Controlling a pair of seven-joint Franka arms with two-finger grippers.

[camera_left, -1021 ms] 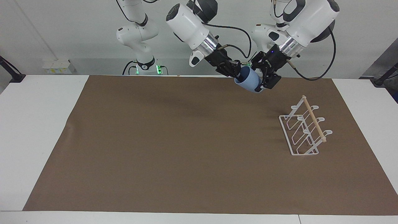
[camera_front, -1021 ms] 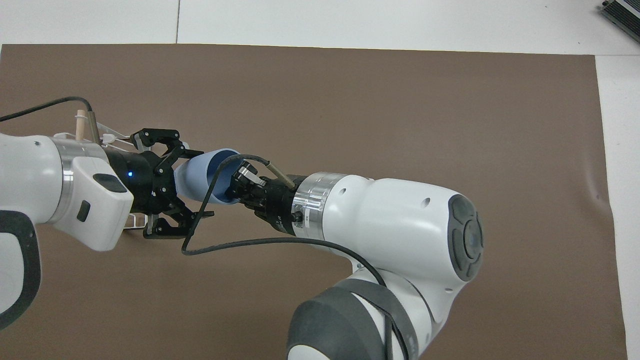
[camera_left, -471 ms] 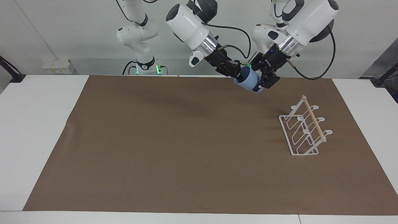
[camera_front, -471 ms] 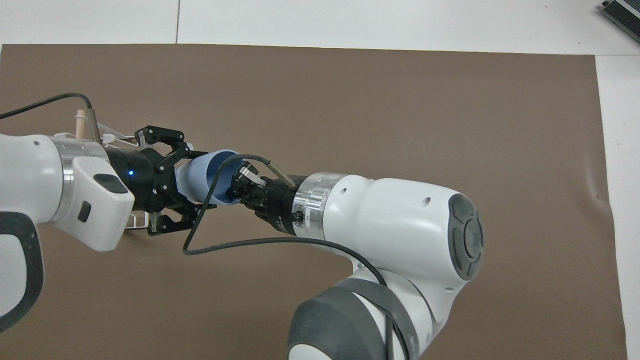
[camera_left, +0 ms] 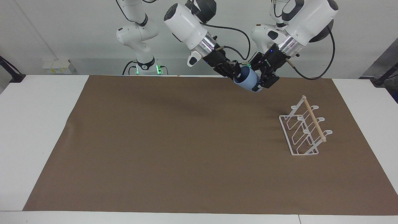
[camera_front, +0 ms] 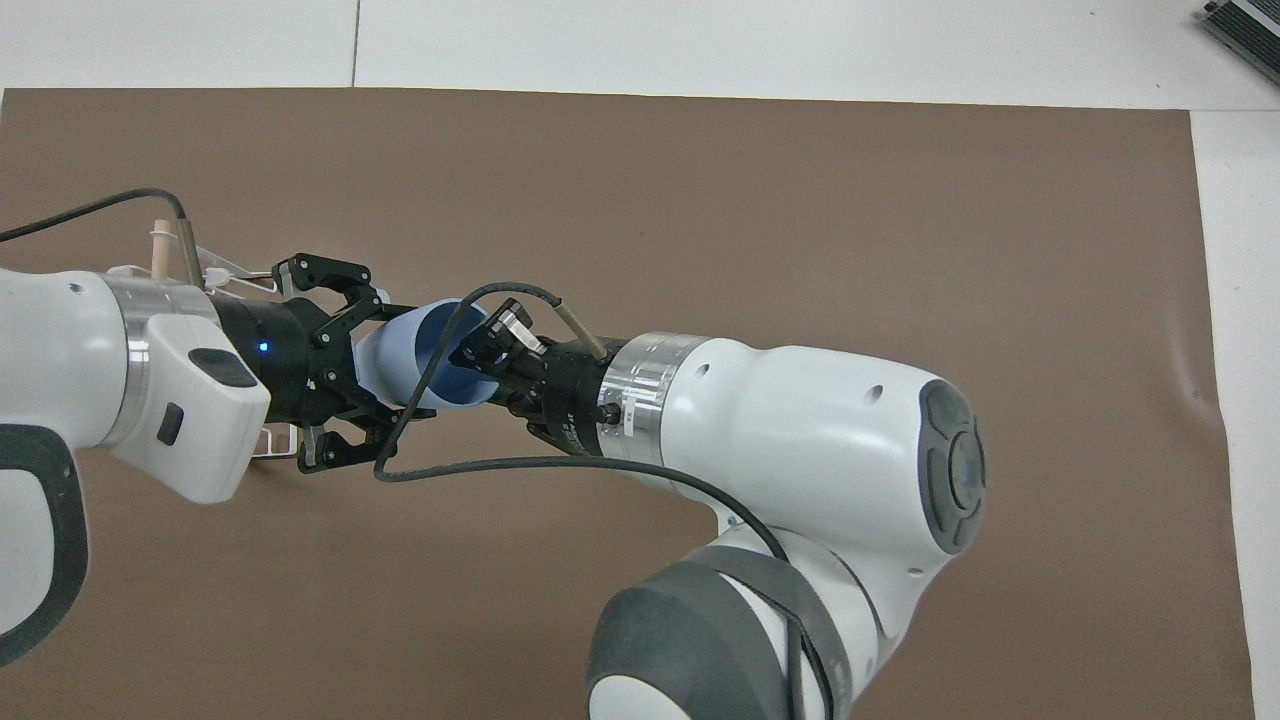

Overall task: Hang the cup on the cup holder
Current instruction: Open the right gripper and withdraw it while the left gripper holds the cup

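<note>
The light blue cup (camera_left: 248, 81) (camera_front: 420, 350) hangs tilted in the air between both grippers, over the brown mat, well in from its edges. My left gripper (camera_left: 260, 85) (camera_front: 365, 365) is shut on the cup's base end, its links splayed to the sides. My right gripper (camera_left: 235, 72) (camera_front: 490, 350) is at the cup's rim with its fingers spread, one fingertip (camera_front: 515, 323) outside the rim. The white wire cup holder (camera_left: 306, 129) with its wooden rod stands on the mat toward the left arm's end. In the overhead view the left arm hides most of the cup holder (camera_front: 160, 238).
A brown mat (camera_left: 155, 140) covers most of the white table (camera_left: 31, 124). A third arm (camera_left: 138, 34) stands at the back, away from the cup. A grey device corner (camera_front: 1250, 25) lies at the table's edge farthest from the robots.
The left gripper closed on the cup's base end. The right gripper, earlier pinching the rim, spread its fingers and drew back slightly. The cup barely moved.
</note>
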